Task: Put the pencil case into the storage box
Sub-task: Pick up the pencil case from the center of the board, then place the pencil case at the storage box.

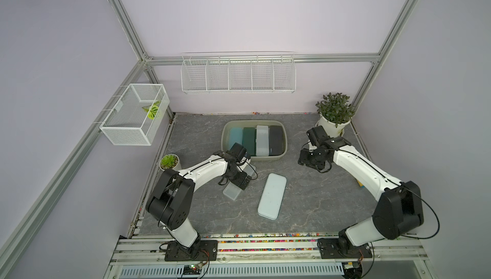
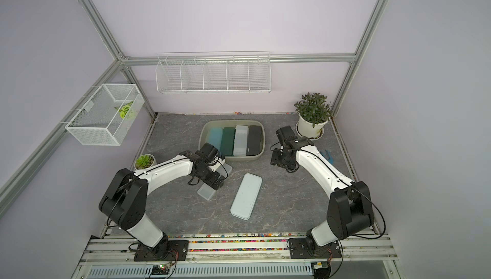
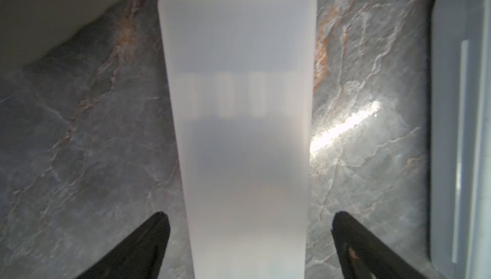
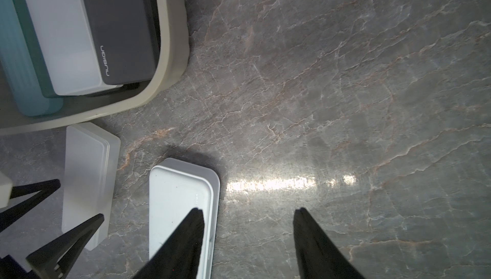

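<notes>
The storage box (image 1: 266, 158) (image 2: 244, 157) (image 4: 170, 51) is an olive-grey tub at the back middle of the table, and several pencil cases lie side by side in it. In front of it on the table lies a translucent white pencil case (image 1: 230, 192) (image 2: 206, 192) (image 3: 239, 78) (image 4: 87, 184). My left gripper (image 1: 240, 182) (image 3: 248, 215) is open and straddles it, with a gap on each side. A larger pale blue-grey pencil case (image 1: 272, 196) (image 2: 245, 196) (image 4: 178, 190) lies to its right. My right gripper (image 1: 309, 158) (image 4: 248, 209) is open over bare table to the right of the box.
A potted plant (image 1: 335, 110) stands at the back right and a small succulent (image 1: 169, 162) at the left edge. On the walls hang a white wire mesh basket (image 1: 135, 118) and a white wire rack (image 1: 237, 74). A small blue item (image 2: 326, 155) lies by the right wall.
</notes>
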Controlling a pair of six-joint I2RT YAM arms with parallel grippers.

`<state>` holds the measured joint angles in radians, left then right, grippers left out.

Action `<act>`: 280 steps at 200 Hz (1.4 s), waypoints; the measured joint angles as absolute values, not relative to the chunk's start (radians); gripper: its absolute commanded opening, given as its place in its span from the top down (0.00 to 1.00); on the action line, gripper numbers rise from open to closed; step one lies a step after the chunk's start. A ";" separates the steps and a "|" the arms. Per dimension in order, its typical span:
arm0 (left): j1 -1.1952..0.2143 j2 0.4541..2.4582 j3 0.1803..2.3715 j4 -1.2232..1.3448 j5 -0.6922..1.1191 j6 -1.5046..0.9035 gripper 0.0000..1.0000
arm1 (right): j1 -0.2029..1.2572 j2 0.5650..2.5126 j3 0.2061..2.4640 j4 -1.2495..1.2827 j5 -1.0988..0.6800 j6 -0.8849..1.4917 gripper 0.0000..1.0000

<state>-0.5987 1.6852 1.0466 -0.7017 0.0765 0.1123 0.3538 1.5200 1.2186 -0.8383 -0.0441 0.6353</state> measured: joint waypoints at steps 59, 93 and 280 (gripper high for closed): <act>-0.614 1.753 1.056 -0.697 0.043 0.154 0.15 | 0.354 1.520 1.219 -0.840 -0.033 0.636 0.40; -0.620 1.771 1.087 -0.733 0.042 0.141 0.30 | 0.355 1.520 1.219 -0.840 -0.031 0.637 0.41; -0.506 2.011 1.893 -0.982 0.119 -0.073 0.27 | 0.355 1.552 1.280 -0.849 -0.046 0.635 0.41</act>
<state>-0.5056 2.0109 1.8935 -0.9825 0.1188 -0.0731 0.3550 1.5517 1.2804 -0.8490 -0.0460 0.6346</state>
